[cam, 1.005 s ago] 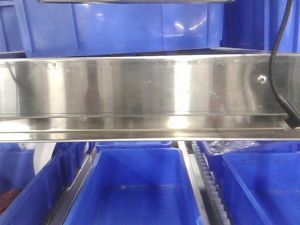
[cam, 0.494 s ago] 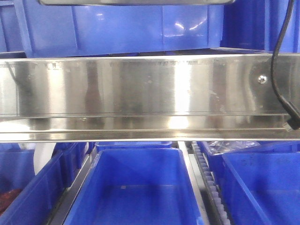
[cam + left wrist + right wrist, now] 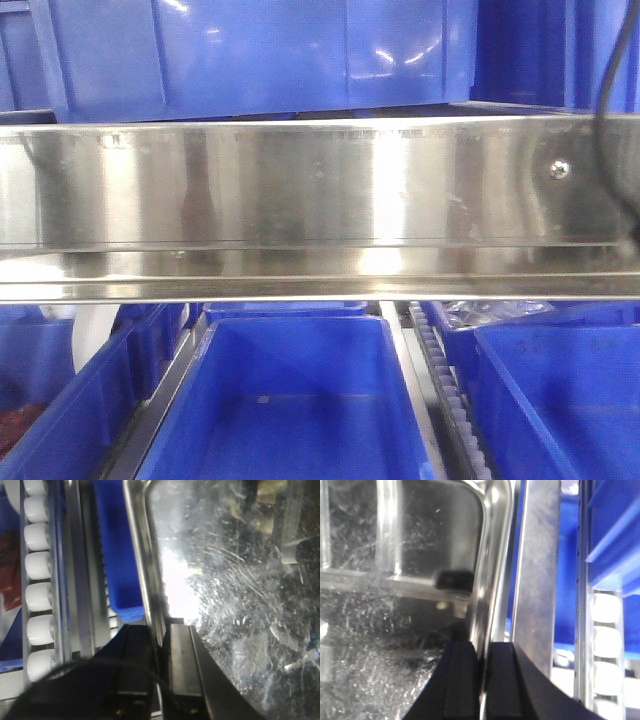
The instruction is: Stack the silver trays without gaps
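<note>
A silver tray (image 3: 235, 590), scratched and shiny, fills the right of the left wrist view. My left gripper (image 3: 161, 626) is shut on its thin left rim (image 3: 142, 555), one finger inside the tray and one outside. In the right wrist view the same kind of silver tray (image 3: 395, 630) fills the left. My right gripper (image 3: 484, 644) is shut on its right rim (image 3: 492, 555), near a rounded corner. Neither a tray nor a gripper shows in the front view.
A long steel rail (image 3: 300, 190) with a screw crosses the front view. Blue bins sit above it (image 3: 250, 55) and below it (image 3: 290, 400). A black cable (image 3: 610, 100) hangs at the right. White rollers (image 3: 37, 565) (image 3: 607, 645) and a blue bin (image 3: 117, 555) flank the tray.
The silver edge at the top of the front view has gone up out of the frame. The black cable has shifted to the right.
</note>
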You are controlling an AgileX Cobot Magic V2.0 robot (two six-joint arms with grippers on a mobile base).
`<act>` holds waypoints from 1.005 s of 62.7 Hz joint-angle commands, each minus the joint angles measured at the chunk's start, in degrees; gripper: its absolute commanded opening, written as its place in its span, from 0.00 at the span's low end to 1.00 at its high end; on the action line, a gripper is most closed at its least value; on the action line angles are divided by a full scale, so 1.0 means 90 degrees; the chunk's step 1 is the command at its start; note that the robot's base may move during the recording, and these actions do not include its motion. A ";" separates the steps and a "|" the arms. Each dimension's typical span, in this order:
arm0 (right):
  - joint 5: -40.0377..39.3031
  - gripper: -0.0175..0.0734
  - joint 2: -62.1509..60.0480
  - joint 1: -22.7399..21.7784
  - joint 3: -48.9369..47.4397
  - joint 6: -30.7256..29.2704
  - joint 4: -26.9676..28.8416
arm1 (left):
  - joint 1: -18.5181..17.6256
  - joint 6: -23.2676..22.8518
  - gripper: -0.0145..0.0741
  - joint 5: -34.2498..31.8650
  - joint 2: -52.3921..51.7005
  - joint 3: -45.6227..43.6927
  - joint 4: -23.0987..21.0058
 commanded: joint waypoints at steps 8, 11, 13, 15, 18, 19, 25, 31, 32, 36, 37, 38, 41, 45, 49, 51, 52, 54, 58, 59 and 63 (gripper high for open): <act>0.0319 0.25 -0.0599 0.0088 -0.0220 -0.0042 0.0227 | -0.0146 0.0175 0.12 0.0292 -0.0408 -0.0224 -0.0540; 0.0317 0.25 -0.0640 0.0088 -0.0220 -0.0042 0.0232 | -0.0146 0.0175 0.12 0.0292 -0.0408 -0.0224 -0.0585; 0.0317 0.25 -0.0640 0.0088 -0.0220 -0.0042 0.0232 | -0.0146 0.0175 0.12 0.0292 -0.0408 -0.0224 -0.0605; 0.0317 0.25 -0.0647 0.0088 -0.0220 -0.0042 0.0232 | -0.0146 0.0175 0.12 0.0292 -0.0408 -0.0224 -0.0605; 0.0317 0.25 -0.0647 0.0088 -0.0220 -0.0042 0.0232 | -0.0146 0.0175 0.12 0.0292 -0.0408 -0.0224 -0.0605; 0.0317 0.25 -0.0647 0.0088 -0.0220 -0.0042 0.0232 | -0.0146 0.0175 0.12 0.0292 -0.0408 -0.0224 -0.0593; 0.0278 0.25 -0.0648 0.0088 -0.0220 -0.0042 0.0232 | -0.0146 0.0175 0.12 0.0292 -0.0408 -0.0224 -0.0593; 0.0241 0.25 -0.0648 0.0088 -0.0220 -0.0042 0.0232 | -0.0146 0.0175 0.12 0.0292 -0.0408 -0.0224 -0.0593; 0.0241 0.25 -0.0648 0.0088 -0.0220 -0.0042 0.0232 | -0.0146 0.0175 0.12 0.0292 -0.0408 -0.0224 -0.0593; 0.0241 0.25 -0.0648 0.0088 -0.0220 -0.0042 0.0232 | -0.0146 0.0175 0.12 0.0292 -0.0408 -0.0224 -0.0620; 0.0241 0.25 -0.0648 0.0088 -0.0220 -0.0042 0.0232 | -0.0146 0.0175 0.12 0.0292 -0.0408 -0.0224 -0.0620; 0.0241 0.25 -0.0648 0.0088 -0.0220 -0.0042 0.0232 | -0.0146 0.0175 0.12 0.0292 -0.0408 -0.0224 -0.0632; 0.0241 0.25 -0.0648 0.0088 -0.0220 -0.0042 0.0232 | -0.0146 0.0175 0.12 0.0292 -0.0408 -0.0224 -0.0632; 0.0240 0.25 -0.0648 0.0088 -0.0220 -0.0042 0.0232 | -0.0146 0.0175 0.12 0.0281 -0.0408 -0.0224 -0.0632; 0.0240 0.25 -0.0648 0.0088 -0.0220 -0.0042 0.0232 | -0.0146 0.0175 0.12 0.0281 -0.0397 -0.0224 -0.0632; 0.0240 0.25 -0.0648 0.0088 -0.0220 -0.0042 0.0232 | -0.0146 0.0175 0.12 0.0281 -0.0397 -0.0224 -0.0632; 0.0240 0.25 -0.0648 0.0088 -0.0220 -0.0042 0.0232 | -0.0146 0.0175 0.12 0.0281 -0.0397 -0.0224 -0.0632; 0.0240 0.25 -0.0648 0.0088 -0.0220 -0.0042 0.0232 | -0.0146 0.0175 0.11 0.0267 -0.0397 -0.0224 -0.0632; 0.0240 0.25 -0.0648 0.0088 -0.0220 -0.0042 0.0232 | -0.0146 0.0175 0.11 0.0267 -0.0397 -0.0224 -0.0632; 0.0240 0.25 -0.0648 0.0088 -0.0220 -0.0042 0.0232 | -0.0146 0.0175 0.11 0.0267 -0.0397 -0.0224 -0.0632; 0.0240 0.25 -0.0648 0.0088 -0.0220 -0.0042 0.0232 | -0.0146 0.0175 0.11 0.0267 -0.0397 -0.0224 -0.0632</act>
